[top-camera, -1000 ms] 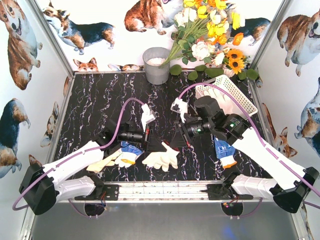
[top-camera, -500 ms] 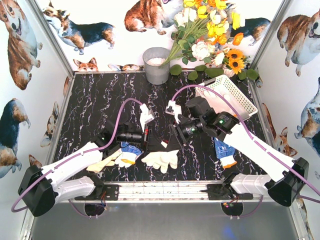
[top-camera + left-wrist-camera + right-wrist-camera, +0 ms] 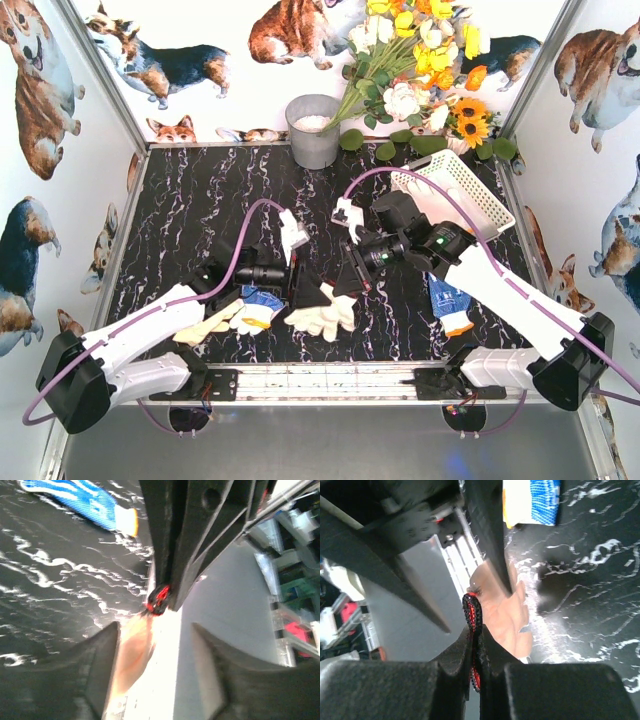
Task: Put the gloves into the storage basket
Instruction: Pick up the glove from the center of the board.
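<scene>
Red-black knit item (image 3: 471, 611) pinched by right hand (image 3: 473, 642), mostly hidden, identity unclear; left hand (image 3: 155, 629) held spread; cream glove (image 3: 507, 615) blurred beneath.

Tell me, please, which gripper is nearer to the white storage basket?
Right. The right gripper sits left of the storage basket and closer to the arm bases. The left gripper lies farther left still, beyond the right one.

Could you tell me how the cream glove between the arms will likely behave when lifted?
The glove lies flat and splayed, so it would probably hang limp from a pinch. It looks thin, so it is likely light and unlikely to break if dropped.
</scene>
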`<state>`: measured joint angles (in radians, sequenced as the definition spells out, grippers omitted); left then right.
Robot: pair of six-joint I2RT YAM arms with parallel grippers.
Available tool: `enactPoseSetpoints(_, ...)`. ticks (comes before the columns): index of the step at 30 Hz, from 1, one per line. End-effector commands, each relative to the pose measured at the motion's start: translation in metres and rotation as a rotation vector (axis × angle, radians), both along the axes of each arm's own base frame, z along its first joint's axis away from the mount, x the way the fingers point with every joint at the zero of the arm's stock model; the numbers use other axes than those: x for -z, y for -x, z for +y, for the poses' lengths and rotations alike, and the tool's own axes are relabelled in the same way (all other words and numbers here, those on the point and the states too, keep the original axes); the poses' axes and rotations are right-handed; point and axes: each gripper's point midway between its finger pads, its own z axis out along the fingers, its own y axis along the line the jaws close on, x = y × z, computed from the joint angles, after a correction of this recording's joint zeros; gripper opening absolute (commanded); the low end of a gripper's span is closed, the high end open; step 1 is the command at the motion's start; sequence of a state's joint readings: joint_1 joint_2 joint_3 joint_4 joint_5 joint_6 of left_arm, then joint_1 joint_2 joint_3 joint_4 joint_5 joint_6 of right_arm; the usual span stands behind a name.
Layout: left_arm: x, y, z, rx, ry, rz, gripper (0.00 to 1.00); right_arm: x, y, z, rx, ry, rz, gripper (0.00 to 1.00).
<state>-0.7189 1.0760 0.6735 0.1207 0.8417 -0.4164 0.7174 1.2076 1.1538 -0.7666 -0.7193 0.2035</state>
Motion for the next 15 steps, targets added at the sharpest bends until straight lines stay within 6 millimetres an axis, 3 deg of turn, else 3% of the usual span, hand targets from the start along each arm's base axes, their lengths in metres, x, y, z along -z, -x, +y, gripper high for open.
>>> enactPoseSetpoints(1, -0.003, -0.033, 0.014, -0.163, -0.045, -0.071, 0.74, -0.009, -0.032, -0.007, 0.093, 0.043, -0.144, 0.00)
enactPoseSetpoints(4, -0.003, -0.061, 0.039, -0.315, -0.077, -0.111, 0.98, 0.004, -0.066, -0.034, 0.247, 0.172, -0.214, 0.00)
enactPoseSetpoints(7, -0.006, -0.090, 0.070, -0.487, -0.117, -0.154, 1.00, 0.011, -0.104, -0.065, 0.388, 0.290, -0.327, 0.00)
enactPoseSetpoints(11, 0.002, -0.129, 0.128, -0.764, -0.248, -0.185, 1.00, 0.001, -0.158, -0.105, 0.536, 0.412, -0.505, 0.00)
enactPoseSetpoints(13, 0.009, -0.141, 0.155, -0.869, -0.313, -0.193, 1.00, -0.012, -0.179, -0.114, 0.571, 0.443, -0.608, 0.00)
enactPoseSetpoints(15, 0.014, -0.149, 0.177, -0.959, -0.355, -0.198, 1.00, -0.017, -0.192, -0.111, 0.552, 0.439, -0.686, 0.00)
